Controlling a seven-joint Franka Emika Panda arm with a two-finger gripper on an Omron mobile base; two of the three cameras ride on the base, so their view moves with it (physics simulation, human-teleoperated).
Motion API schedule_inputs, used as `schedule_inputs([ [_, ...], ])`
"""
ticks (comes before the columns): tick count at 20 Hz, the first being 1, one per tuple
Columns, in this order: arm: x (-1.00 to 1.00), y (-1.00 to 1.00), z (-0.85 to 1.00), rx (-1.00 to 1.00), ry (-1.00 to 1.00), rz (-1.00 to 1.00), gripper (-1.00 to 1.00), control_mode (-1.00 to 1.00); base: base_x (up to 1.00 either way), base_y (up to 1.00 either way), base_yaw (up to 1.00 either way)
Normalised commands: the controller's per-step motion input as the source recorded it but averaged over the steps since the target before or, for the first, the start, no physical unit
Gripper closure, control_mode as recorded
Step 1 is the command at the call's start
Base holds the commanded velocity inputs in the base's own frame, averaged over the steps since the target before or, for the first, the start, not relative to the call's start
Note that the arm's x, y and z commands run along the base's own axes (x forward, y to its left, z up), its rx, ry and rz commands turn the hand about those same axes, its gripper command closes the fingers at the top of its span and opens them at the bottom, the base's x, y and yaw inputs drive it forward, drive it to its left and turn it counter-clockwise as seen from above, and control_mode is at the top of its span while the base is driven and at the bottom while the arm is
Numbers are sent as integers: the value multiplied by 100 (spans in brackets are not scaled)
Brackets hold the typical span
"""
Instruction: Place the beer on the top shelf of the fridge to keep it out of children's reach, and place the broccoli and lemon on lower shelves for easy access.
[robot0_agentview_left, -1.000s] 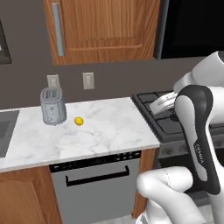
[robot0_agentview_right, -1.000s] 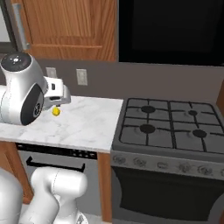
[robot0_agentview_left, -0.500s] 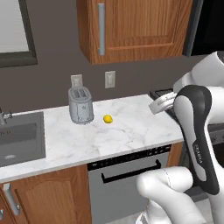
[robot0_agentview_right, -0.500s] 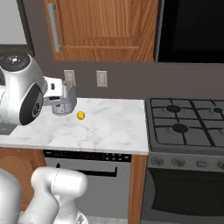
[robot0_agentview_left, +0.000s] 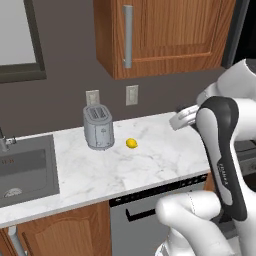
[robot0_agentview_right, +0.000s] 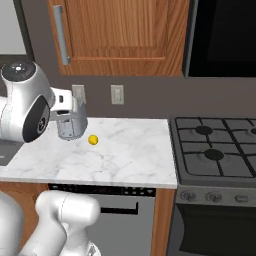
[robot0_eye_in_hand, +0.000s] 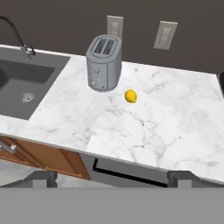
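Lemon (robot0_eye_in_hand: 130, 96) lying on the marble counter (robot0_eye_in_hand: 175, 127), just beside the toaster (robot0_eye_in_hand: 104, 62) on its right and a little toward the front edge, apart from it; no beer, broccoli or fridge to report here. Judged step: closing on the lemon for a pick, nothing yet grasped.

Fingers (robot0_eye_in_hand: 111, 178) high above the counter's front edge, tips (robot0_eye_in_hand: 41, 177) set wide at the bottom corners of the hand view, spread and released, nothing between them.

To do it well: bring the hand forward and down until the lemon sits midway between the tips; come in from straight above, since a round fruit will likely roll off if nudged sideways; keep well clear of the toaster's near wall, perhaps turning the wrist so neither finger descends on that side; close only once the pads straddle the widest part; lift straight up before swinging away.

From the left base view: sink (robot0_agentview_left: 25, 170) at the counter's left end, lemon (robot0_agentview_left: 131, 143) clear of the toaster (robot0_agentview_left: 98, 127). From the right base view: stove (robot0_agentview_right: 215, 155) beyond the counter's right end, lemon (robot0_agentview_right: 93, 140) in the open, toaster partly hidden behind the arm. From the hand view: faucet (robot0_eye_in_hand: 15, 33) over the sink, two wall outlets (robot0_eye_in_hand: 165, 35) behind the toaster.
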Motion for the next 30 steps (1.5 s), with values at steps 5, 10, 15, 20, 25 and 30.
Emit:
schedule_inputs([
  [5,44,0,-42,0,0,-2,-100,-100,0,0,0],
  [10,32,0,-57,0,0,0,-100,-100,0,0,0],
  [15,36,0,-60,0,0,0,-100,-100,0,0,0],
  [20,43,0,-57,0,2,0,-100,-100,0,0,0],
  [25,51,1,-37,0,8,0,-100,-100,0,0,0],
  [30,44,4,-8,0,11,0,-100,-100,0,0,0],
])
